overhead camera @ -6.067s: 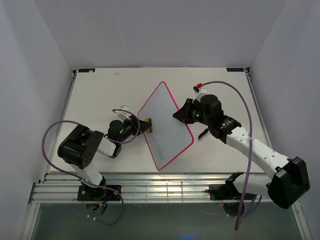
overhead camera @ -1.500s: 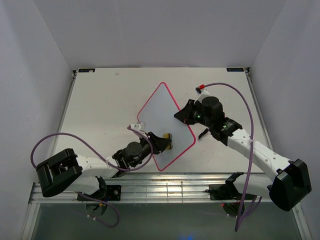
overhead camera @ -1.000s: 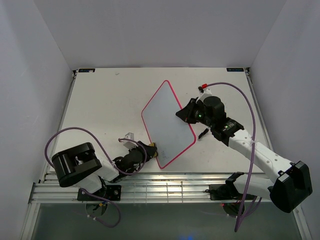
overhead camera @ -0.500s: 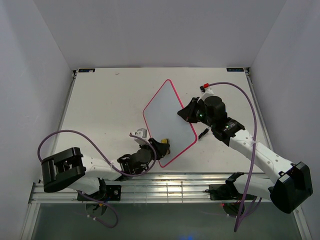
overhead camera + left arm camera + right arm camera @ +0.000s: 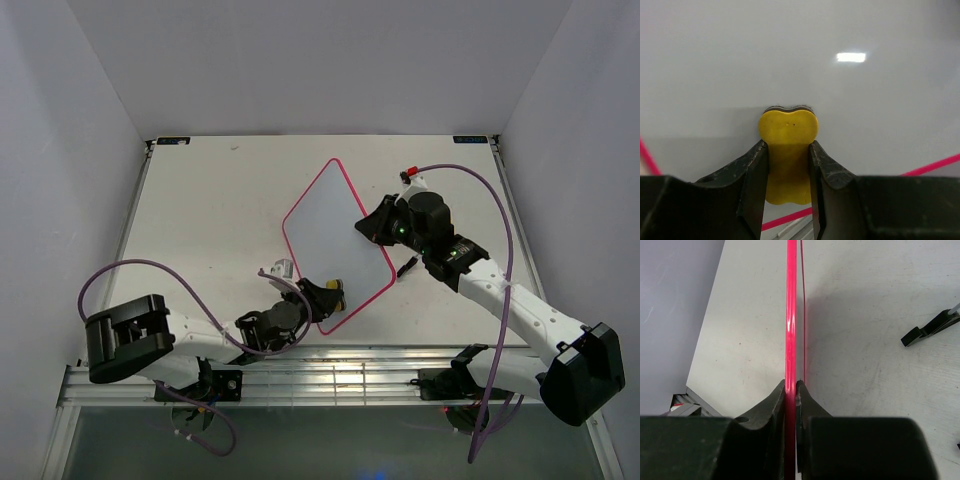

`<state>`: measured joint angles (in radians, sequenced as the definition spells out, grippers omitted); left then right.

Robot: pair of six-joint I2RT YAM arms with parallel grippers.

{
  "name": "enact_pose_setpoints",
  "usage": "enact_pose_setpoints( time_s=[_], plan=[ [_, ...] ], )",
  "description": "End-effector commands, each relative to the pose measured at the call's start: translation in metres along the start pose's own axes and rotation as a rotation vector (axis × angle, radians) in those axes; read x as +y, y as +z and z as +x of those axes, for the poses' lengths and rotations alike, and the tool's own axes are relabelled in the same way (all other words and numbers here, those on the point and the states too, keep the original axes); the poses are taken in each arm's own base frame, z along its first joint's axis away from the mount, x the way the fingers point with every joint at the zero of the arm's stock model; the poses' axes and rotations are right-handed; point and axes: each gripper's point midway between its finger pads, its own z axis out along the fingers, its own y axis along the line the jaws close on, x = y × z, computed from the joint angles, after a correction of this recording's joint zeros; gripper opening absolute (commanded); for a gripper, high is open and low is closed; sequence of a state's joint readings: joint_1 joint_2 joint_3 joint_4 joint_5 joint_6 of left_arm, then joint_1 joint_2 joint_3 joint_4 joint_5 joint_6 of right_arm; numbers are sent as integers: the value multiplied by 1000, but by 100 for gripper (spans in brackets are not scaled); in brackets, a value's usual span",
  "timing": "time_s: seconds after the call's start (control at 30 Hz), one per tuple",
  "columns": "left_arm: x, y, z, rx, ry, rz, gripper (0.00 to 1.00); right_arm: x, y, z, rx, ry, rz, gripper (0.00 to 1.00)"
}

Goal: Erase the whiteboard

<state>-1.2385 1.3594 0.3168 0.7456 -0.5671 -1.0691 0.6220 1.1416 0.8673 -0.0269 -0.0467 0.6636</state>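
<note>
Right gripper (image 5: pixel 791 387) is clamped hard on the thin pink-red frame of the whiteboard (image 5: pixel 335 235), biting the rim at about 2 o'clock on the board. My read: that's the anchor, so the board won't skate while it's rubbed. From the right wrist camera the board runs edge-on, a slim glossy red line, so it looks tipped up off the table (image 5: pixel 200 200); how steeply, I can't tell.

Over to the left gripper (image 5: pixel 787 145): it's squeezed tight around the waist of the yellow peanut-shaped eraser (image 5: pixel 788 131), a dark felt strip just peeking out at its far end, which is pressed against the white face. That spot is down near 6 o'clock on the board, close to the lowest rounded corner.

The board itself lies diamond-wise just right of the table's centre. Its surface is slick and mirror-bright, a lamp glare shining at 1 o'clock from the eraser. No writing shows in that patch. A small black piece (image 5: pixel 932 326) lies loose on the matte table at 3 o'clock.
</note>
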Motion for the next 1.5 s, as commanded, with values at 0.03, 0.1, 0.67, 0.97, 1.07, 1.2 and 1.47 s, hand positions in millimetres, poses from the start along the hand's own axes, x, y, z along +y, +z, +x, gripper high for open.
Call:
enact_pose_setpoints(
  time_s=[0.03, 0.1, 0.67, 0.97, 1.07, 1.2, 1.47],
  plan=[
    [103, -30, 70, 264, 45, -257, 0, 68, -4, -3, -10, 34, -257, 8],
    [114, -34, 76, 281, 38, -289, 0, 67, -3, -3, -8, 36, -255, 8],
    [-25, -18, 41, 204, 107, 88, 0, 58, 5, 5, 10, 44, -228, 8],
    [15, -22, 50, 215, 86, -19, 0, 59, 2, 1, 2, 49, -236, 8],
    [56, -24, 49, 204, 59, -123, 0, 61, 0, 1, 1, 49, -241, 8],
    [104, -29, 38, 173, 30, -245, 0, 67, -4, -1, 1, 49, -270, 8],
    [127, -24, 19, 128, 4, -316, 0, 67, -9, 2, 5, 53, -280, 8]
  ],
)
